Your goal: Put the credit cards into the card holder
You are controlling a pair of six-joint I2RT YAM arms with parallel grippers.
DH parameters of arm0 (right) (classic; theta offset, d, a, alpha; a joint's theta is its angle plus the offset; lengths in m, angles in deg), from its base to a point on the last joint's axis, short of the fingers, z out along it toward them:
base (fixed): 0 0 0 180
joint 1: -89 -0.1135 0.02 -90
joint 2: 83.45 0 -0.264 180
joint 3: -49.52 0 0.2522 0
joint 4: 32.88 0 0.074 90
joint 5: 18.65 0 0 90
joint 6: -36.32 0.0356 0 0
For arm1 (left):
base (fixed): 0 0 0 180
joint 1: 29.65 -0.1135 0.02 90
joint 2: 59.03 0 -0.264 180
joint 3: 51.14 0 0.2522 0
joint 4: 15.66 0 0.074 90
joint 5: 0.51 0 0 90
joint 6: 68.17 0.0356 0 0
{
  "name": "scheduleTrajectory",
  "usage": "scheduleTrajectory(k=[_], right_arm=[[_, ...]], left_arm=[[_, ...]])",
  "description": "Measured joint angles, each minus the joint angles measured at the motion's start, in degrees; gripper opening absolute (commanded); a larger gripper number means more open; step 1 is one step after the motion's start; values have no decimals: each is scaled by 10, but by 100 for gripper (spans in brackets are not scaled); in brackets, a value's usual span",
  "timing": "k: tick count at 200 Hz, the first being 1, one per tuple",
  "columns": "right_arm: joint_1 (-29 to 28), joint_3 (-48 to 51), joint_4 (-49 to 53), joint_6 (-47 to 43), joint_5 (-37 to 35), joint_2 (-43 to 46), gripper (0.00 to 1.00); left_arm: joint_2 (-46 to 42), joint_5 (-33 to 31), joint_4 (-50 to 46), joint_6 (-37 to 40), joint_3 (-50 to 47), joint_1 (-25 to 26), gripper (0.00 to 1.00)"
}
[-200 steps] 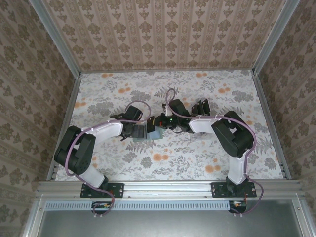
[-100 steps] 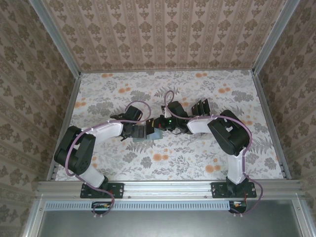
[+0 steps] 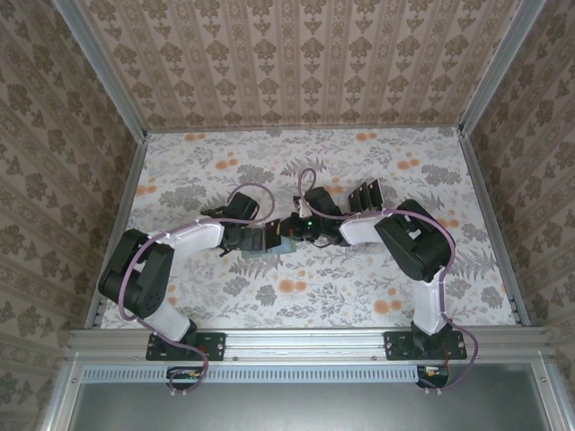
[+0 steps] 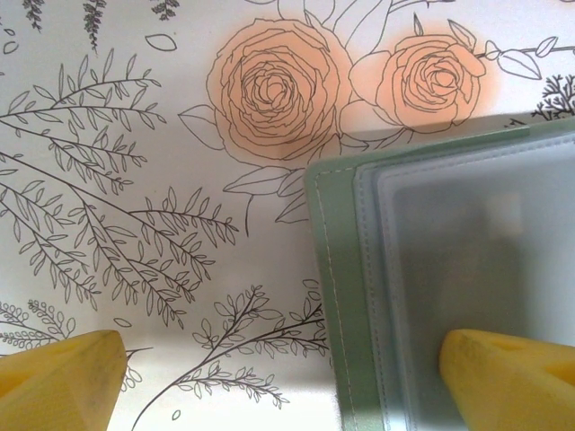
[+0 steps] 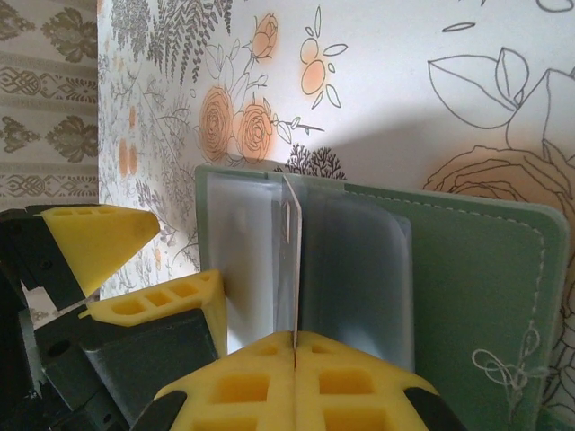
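**Card holder** point(image 5: 485, 296): lies open and flat near the middle of the desk point(image 3: 207, 171), between the two hands. The cover is sage green with a stitched edge and a small scroll emblem near one corner. Clear plastic leaves are inside.

**Right hand** point(image 5: 295, 355): clenched. Its two yellow fingers are pressed together on a credit card over the card holder. That card stands upright, edge-on to the right wrist camera. The leaves on either side of it lie flat.

**Left hand** point(image 4: 283, 384): released, jaws spread wide, grasping nothing.
- In the left wrist view, one fingertip point(image 4: 503, 373) sits over the clear sleeve near the holder's corner. The other sits over bare desk beside the green edge.
- Whether the first fingertip presses on the sleeve: cannot tell.
- In the right wrist view, the left hand shows from the opposite side. Its nearer finger is close against the outer edge of a flat leaf.

**Top view:** both arms are bent inward, and the hands meet nose to nose over the holder.

**Other credit cards** point(image 3: 364, 193): black slabs standing on edge in a row, just behind the right forearm and apart from the holder. They are too small to count.

**Surroundings:**
- The desk has a pale covering printed with grey foliage and orange roses.
- Patterned walls point(image 3: 296, 63) stand on three sides.
- A metal rail point(image 3: 305, 341) runs along the near edge and carries both arm bases.
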Motion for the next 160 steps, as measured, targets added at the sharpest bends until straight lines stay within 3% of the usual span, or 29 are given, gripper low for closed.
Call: scheduleTrajectory(k=[160], right_arm=[[-7, 10, -23, 10, 13, -15, 0]], left_arm=[[0, 0, 0, 0, 0, 0, 100]])
